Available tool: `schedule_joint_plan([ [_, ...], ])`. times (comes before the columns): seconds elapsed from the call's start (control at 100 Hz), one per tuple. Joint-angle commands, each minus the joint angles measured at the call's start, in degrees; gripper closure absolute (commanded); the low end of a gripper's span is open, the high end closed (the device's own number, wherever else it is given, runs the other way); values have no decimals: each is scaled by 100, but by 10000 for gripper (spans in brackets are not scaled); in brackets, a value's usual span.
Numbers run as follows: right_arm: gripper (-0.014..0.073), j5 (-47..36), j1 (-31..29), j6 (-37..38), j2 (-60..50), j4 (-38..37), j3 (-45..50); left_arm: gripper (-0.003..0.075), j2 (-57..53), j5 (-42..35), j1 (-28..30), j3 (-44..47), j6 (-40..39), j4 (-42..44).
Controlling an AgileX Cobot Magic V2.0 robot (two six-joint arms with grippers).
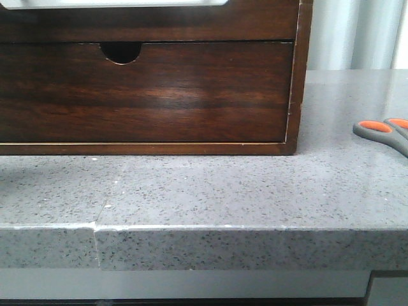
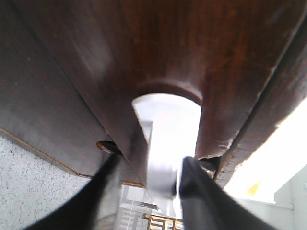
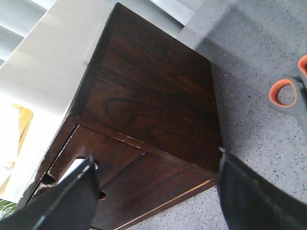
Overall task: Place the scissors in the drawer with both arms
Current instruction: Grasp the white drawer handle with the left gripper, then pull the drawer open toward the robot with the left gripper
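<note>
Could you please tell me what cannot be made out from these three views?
- Scissors blades: cut off by the picture edge in the front and right wrist views.
- Drawer contents: front view shows it shut.
- Left gripper: out of the front view; blurred up close at the notch.

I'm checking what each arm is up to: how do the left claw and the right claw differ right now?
The left claw sits right at the drawer notch, its fingers close together; the right claw hangs back above the wooden box, fingers wide apart. The left one faces wood only, while the right one has the scissors in view on the counter. Both hold nothing.
</note>
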Motion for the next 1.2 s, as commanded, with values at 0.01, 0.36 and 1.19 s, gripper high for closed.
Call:
schedule_joint_plan([
  [0.01,127,-186,-43,-68,70,110,-208,624,-62,127,-41,-203,50,-432],
  [0.36,127,-141,-43,-68,70,77,-208,740,-29,13,-41,-203,205,-432],
  [1.19,127,-37,-43,-68,70,77,-208,740,-2767,-450,-41,795,-1530,694],
])
